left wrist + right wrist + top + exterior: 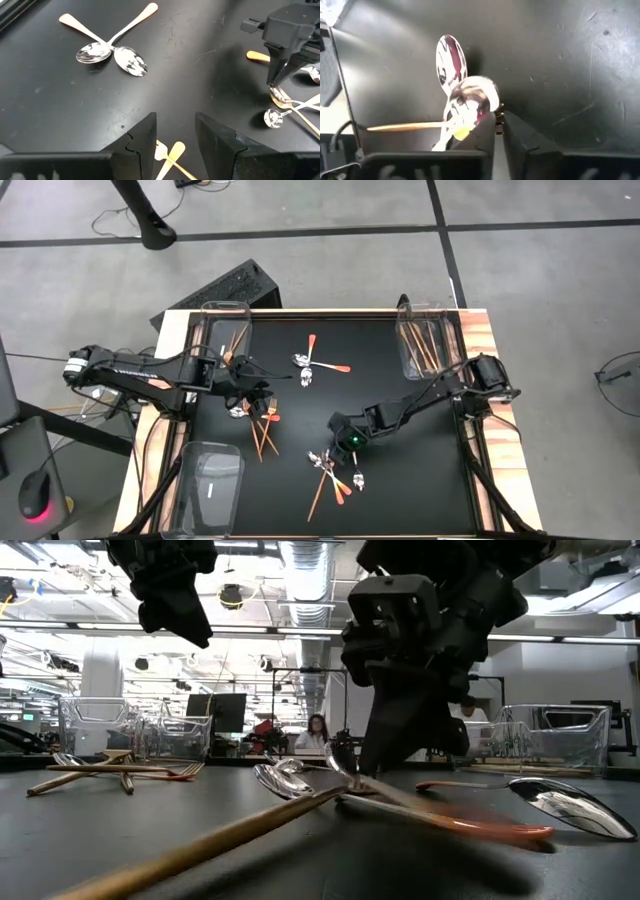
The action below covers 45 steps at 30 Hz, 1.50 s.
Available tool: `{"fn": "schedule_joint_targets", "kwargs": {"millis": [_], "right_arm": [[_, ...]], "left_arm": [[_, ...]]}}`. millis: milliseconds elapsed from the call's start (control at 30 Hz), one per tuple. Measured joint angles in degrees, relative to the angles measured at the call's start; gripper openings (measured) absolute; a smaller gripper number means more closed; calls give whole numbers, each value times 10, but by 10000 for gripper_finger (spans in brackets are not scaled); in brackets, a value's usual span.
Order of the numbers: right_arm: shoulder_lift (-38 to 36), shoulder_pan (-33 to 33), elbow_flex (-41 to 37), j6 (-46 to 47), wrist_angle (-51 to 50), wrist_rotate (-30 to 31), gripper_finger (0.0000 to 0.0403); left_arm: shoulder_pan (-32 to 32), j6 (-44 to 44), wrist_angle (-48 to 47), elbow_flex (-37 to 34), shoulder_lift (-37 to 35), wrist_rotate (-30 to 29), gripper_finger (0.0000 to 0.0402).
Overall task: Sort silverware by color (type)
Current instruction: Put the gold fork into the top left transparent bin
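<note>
From above, the right gripper (345, 448) is low over the black bench (400, 470), at the upper end of a pile of spoons (330, 470) and copper utensils. The left gripper (262, 398) is over another pile of copper knives and forks (264, 430).

At bench height, the right gripper comes down onto the spoons' bowls (300, 778).

In the left wrist view, the left jaws stand apart with a clear gap and hold nothing; a gold utensil (172, 152) lies below them, and two crossed spoons (112, 52) lie farther off.

In the right wrist view, the right jaws are nearly closed at a gold fork's tines; two spoons lie just beside.
</note>
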Motion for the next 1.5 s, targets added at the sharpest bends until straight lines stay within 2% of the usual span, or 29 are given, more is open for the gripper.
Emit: {"fn": "schedule_joint_targets", "kwargs": {"millis": [67, 300, 500, 633, 800, 933, 1300, 1500], "right_arm": [[0, -5, 0, -3, 3, -6, 16], [-13, -7, 1, 1, -12, -12, 6], [-60, -7, 56, 8, -176, -6, 5], [-77, -22, 97, 55, -301, -3, 6], [-77, -59, 109, 81, -335, 3, 13], [-77, -83, 110, 84, -337, 6, 46], [-66, -96, 110, 145, -412, -17, 192], [-42, -74, 109, 154, -363, -29, 227]], "left_arm": [[0, 0, 0, 0, 0, 0, 120], [0, 0, 0, 0, 0, 0, 120], [0, 2, 0, 0, 0, 0, 120], [0, 6, 3, 0, 0, -18, 120], [1, 7, 30, 0, 0, -53, 120], [7, 19, 57, 0, 2, -53, 120], [11, -5, 58, 0, 2, -40, 121], [11, -9, 59, 0, 2, -42, 121]]}}
